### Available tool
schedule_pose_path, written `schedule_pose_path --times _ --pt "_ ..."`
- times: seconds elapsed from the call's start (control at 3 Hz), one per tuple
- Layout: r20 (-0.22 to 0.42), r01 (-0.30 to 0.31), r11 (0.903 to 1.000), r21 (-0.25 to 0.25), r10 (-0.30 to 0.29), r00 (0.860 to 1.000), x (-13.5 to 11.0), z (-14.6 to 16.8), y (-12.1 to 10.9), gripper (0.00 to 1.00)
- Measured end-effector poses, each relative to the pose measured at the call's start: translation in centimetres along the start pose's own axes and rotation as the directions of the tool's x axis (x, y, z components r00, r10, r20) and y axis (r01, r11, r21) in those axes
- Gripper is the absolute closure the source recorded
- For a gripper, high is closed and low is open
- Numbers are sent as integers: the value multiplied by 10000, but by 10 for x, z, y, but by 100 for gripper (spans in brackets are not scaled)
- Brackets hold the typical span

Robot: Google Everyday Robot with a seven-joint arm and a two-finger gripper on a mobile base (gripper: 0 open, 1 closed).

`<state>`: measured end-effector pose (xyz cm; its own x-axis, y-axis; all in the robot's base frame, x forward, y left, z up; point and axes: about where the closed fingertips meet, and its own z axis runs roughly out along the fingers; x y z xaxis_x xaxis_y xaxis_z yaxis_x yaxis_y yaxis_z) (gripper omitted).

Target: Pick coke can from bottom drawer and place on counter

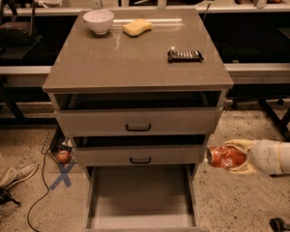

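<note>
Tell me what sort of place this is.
Probably a robotics lab or test area: a blue tape cross on the speckled floor, workbenches behind the counter, and the gripper right of the open bottom drawer, holding the coke can.

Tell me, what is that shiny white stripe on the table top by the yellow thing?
In the camera view, the stripe is glare: light bouncing off the glossy counter beside the sponge. The same view shows dark shadow under the counter's front edge. The gripper is to the right of the drawers, with its jaws closed on the coke can.
</note>
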<state>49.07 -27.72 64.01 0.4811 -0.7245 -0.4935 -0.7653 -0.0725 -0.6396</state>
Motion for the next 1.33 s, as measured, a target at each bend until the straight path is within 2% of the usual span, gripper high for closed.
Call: schedule_pose_path --times 0.33,0.67,1.0,1.33 --pt "-398 979 9939 502 -959 9946 -26 -52 -51 100" --pt "-790 2032 9763 751 -1973 9772 -58 -96 -104 100" --pt "-790 2033 9762 751 -1974 9771 -58 -96 -104 100" --pt "-742 2428 9653 964 -2363 9688 -83 -103 -145 100"
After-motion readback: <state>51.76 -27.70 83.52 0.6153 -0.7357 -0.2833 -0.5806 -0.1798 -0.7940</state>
